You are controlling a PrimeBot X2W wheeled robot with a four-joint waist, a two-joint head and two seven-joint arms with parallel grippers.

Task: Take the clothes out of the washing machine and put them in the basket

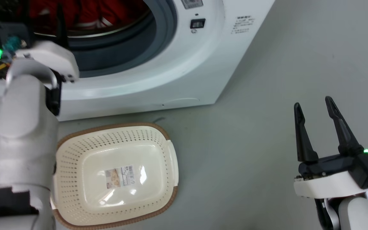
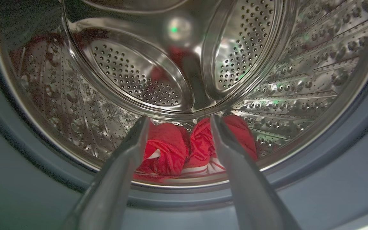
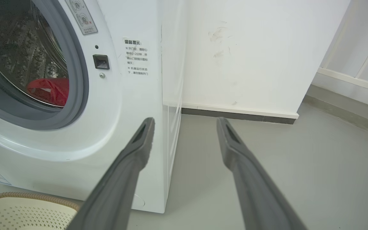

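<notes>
We find the washing machine (image 1: 171, 70) with its porthole open. The clothes (image 2: 168, 150), bright red with white stripes, lie bunched on the bottom of the perforated steel drum (image 2: 299, 89), just inside the grey rubber ring (image 2: 331, 179). None of them lie in the basket.

The left arm (image 1: 21, 127) reaches up to the porthole. In its wrist view the left gripper (image 2: 180, 117) points into the drum, its fingers (image 2: 123, 166) set well apart and gripping nothing. The red fabric shows between and beyond the fingertips. We cannot tell whether the tips touch it.

The right gripper (image 1: 312, 102) hangs over the grey floor (image 1: 251, 143), well apart from the machine's right-hand corner. Its fingers (image 3: 133, 159) are spread wide and hold nothing.

The cream basket (image 1: 75, 166), brown-rimmed, stands on the floor just in front of the machine, below the porthole. A paper label (image 1: 120, 176) lies on its bottom. Beyond the machine, the right wrist view shows a white wall (image 3: 251, 48).
</notes>
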